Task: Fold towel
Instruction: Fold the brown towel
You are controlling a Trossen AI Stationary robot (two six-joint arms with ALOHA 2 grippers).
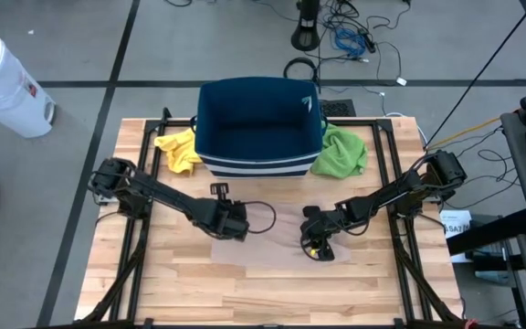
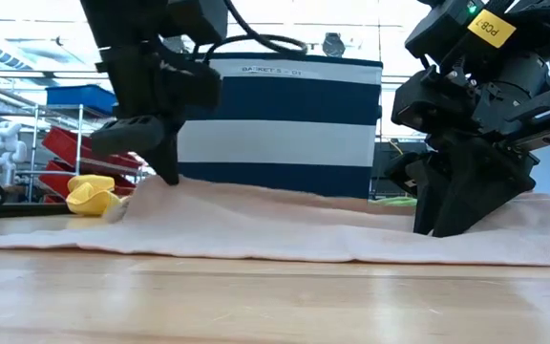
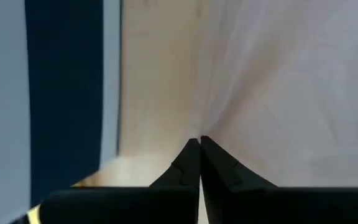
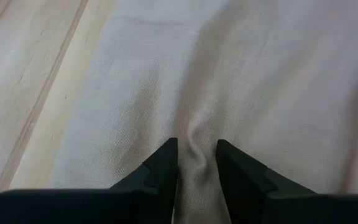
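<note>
Towel (image 1: 272, 239) pale pinkish-beige, plain; basket (image 1: 259, 128) navy with white stripes; cloths yellow (image 1: 179, 149) and green (image 1: 341, 151); table (image 1: 272, 288) light wood planks; arms dark

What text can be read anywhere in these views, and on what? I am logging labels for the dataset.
"PCB": on a yellow sticker on the arm at the low view's right; the small character after it is unclear.
"BASKET" and more: on the white band of the blue basket; the rest is too small to read.
Red mark on the white bin: too blurred to read.
Paper beside the table: unreadable.
</note>
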